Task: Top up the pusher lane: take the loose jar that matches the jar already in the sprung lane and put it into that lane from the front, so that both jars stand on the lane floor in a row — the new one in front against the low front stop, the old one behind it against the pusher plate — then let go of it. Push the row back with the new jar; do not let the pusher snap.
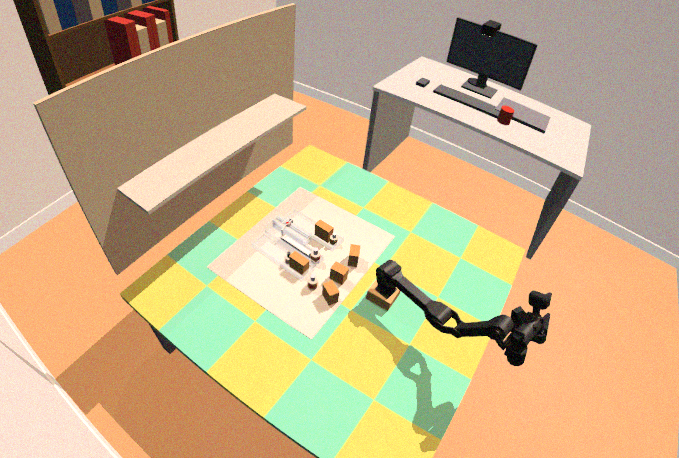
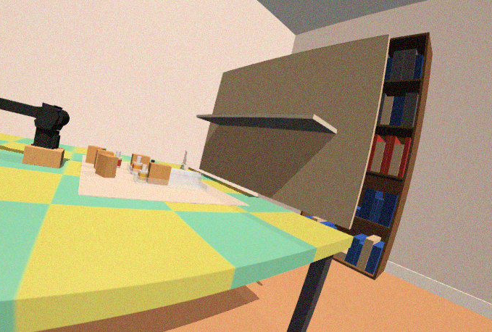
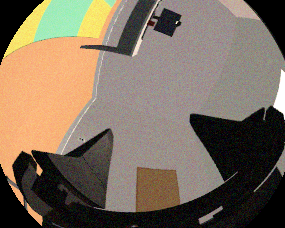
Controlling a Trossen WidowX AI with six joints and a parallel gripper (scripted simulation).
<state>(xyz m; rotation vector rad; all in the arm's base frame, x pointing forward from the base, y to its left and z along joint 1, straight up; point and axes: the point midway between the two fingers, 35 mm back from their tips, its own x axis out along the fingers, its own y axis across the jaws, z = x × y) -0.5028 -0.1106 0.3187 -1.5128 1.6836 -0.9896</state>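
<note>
"So where does the loose jar [image 1: 312, 283] [image 2: 118, 160] lie from the claw [image 1: 534, 329] [image 3: 150, 123]?"

"Well behind it, I'd say. The claw hangs out past the counter's [image 1: 341, 405] [image 2: 136, 242] edge, on the far side of the arm's base [image 1: 382, 295] [image 2: 43, 155] from the jar. The jar stands upright on the pale board [image 1: 253, 270] [image 2: 156, 196], near the front of the clear lanes [image 1: 291, 237] [image 2: 183, 177]."

"Is the claw holding anything?"

"No, its fingers stand wide apart with nothing between them. The wrist view looks out at the wall and desk, with no jar in sight."

"Then the first move is a swing?"

"Probably: right round over the base, then down. The jar's long axis is vertical, so the fingers should close on opposite sides of it. A wooden block [image 1: 330, 291] [image 2: 106, 164] stands just beside it, and another [image 1: 339, 272] is near, so I'd choose the finger line to miss both."

"Sure it's the matching one?"

"Not fully. It is the one standing apart from the lanes, but its colours are too small to compare with the middle jar [image 1: 314, 256] [image 2: 138, 164] at the lane fronts. I'd check that before closing."
</note>
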